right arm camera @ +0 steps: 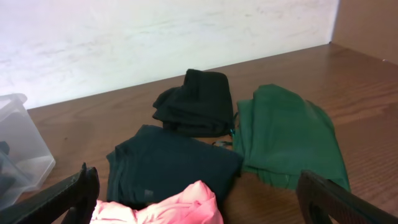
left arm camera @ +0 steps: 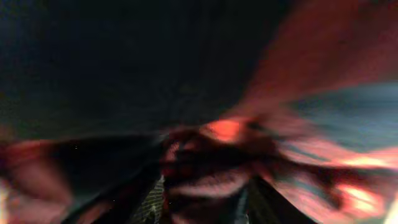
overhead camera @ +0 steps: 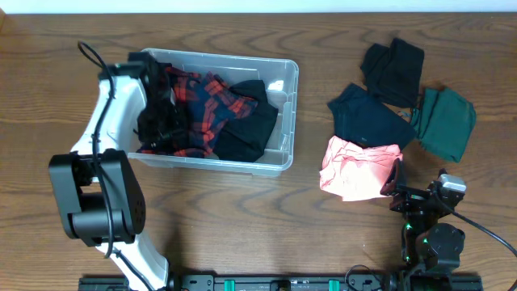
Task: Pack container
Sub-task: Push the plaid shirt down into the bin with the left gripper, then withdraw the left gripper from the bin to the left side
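Clear rectangular plastic container (overhead camera: 284,121), rounded corners and raised rim, upright and open-topped on the table (overhead camera: 242,210), upper left of centre in the overhead view, turned slightly clockwise, holding a red-and-black plaid garment (overhead camera: 212,95) and black clothing (overhead camera: 252,133), bare strip along its right wall.

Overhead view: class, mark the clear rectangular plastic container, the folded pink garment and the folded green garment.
clear rectangular plastic container (overhead camera: 287,113), overhead view, bare right wall.
folded pink garment (overhead camera: 355,168), overhead view, fabric centre.
folded green garment (overhead camera: 446,121), overhead view, fabric centre.
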Available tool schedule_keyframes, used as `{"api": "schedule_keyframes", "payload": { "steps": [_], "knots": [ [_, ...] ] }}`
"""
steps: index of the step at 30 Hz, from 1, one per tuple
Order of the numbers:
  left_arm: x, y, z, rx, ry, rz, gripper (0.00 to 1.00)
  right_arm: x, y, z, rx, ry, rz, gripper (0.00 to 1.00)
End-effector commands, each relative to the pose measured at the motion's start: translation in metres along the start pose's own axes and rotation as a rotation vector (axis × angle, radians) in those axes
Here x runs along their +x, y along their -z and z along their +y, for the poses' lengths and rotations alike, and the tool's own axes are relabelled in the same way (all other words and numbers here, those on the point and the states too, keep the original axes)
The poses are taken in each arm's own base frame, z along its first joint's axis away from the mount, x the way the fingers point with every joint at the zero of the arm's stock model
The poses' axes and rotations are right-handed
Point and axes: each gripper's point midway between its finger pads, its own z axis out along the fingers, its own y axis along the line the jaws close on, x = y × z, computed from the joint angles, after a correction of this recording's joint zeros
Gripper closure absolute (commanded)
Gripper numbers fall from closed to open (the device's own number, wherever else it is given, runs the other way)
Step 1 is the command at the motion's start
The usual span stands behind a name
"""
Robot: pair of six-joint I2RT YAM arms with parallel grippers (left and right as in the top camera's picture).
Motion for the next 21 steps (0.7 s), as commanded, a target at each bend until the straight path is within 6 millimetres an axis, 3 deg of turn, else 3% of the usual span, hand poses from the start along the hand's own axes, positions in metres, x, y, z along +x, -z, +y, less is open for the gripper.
{"api": "schedule_keyframes", "payload": {
  "steps": [1, 4, 5, 8, 11, 14, 15, 18, 20, 21],
  "knots": [
    [-0.022, 0.054, -0.013, 0.031, 0.011, -0.125, 0.55, 0.001, 0.000, -0.002, 0.007, 0.013, 0.001, 0.01],
    [-0.029, 0.102, -0.020, 0.034, 0.005, -0.225, 0.55, 0.001, 0.000, -0.002, 0.007, 0.013, 0.001, 0.01],
    [-0.031, 0.116, -0.017, 0.018, 0.025, -0.266, 0.49, 0.001, 0.000, -0.002, 0.007, 0.013, 0.002, 0.01],
    [-0.035, 0.162, 0.003, -0.048, 0.146, -0.408, 0.47, 0.001, 0.000, -0.002, 0.007, 0.013, 0.002, 0.01],
    [-0.025, 0.204, 0.040, -0.131, 0.312, -0.547, 0.46, 0.001, 0.000, -0.002, 0.007, 0.013, 0.001, 0.01],
    [-0.002, 0.247, 0.084, -0.237, 0.441, -0.681, 0.44, 0.001, 0.000, -0.002, 0.007, 0.013, 0.002, 0.01],
    [0.006, 0.259, 0.094, -0.263, 0.467, -0.715, 0.39, 0.001, 0.000, -0.002, 0.007, 0.013, 0.001, 0.01],
    [0.031, 0.287, 0.126, -0.360, 0.534, -0.791, 0.37, 0.001, 0.000, -0.002, 0.007, 0.013, 0.002, 0.01],
    [0.045, 0.300, 0.143, -0.401, 0.589, -0.826, 0.27, 0.001, 0.000, -0.002, 0.007, 0.013, 0.001, 0.01],
    [0.050, 0.303, 0.149, -0.411, 0.608, -0.834, 0.07, 0.001, 0.000, -0.002, 0.007, 0.013, 0.001, 0.01]
  ]
}}
